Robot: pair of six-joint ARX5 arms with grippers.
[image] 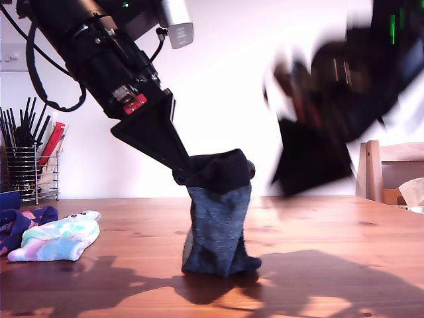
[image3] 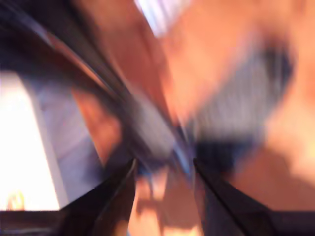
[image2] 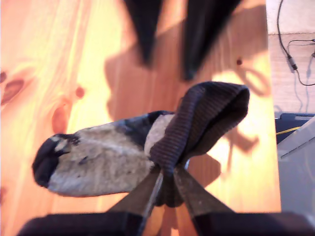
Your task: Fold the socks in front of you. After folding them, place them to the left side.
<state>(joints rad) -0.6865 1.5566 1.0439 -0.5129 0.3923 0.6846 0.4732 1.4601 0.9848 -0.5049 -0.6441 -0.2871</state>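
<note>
A white wall stands behind a warm pine counter (image: 318,232), and a wire holder of utensils (image: 30,162) sits at the back on the exterior view's left. My first claw (image2: 167,169) is pinched shut on the ribbed cuff of a dark grey sock (image: 218,225), which hangs from it in a loose column with its toe end resting on the wood. Beside the holder, well apart from the hanging sock, a pastel tie-dye sock (image: 56,240) lies touching a navy-purple one (image: 20,222).

My second claw (image3: 162,169) is a smear of motion in both views; its jaws look apart with nothing between them, though the blur makes that uncertain. In the exterior view it is above and off to the right of the hanging sock.

The worry is the thin bite on the cuff: a quick swing could pull the fabric free. The fast arm might also knock the sock sideways and spoil the fold.
</note>
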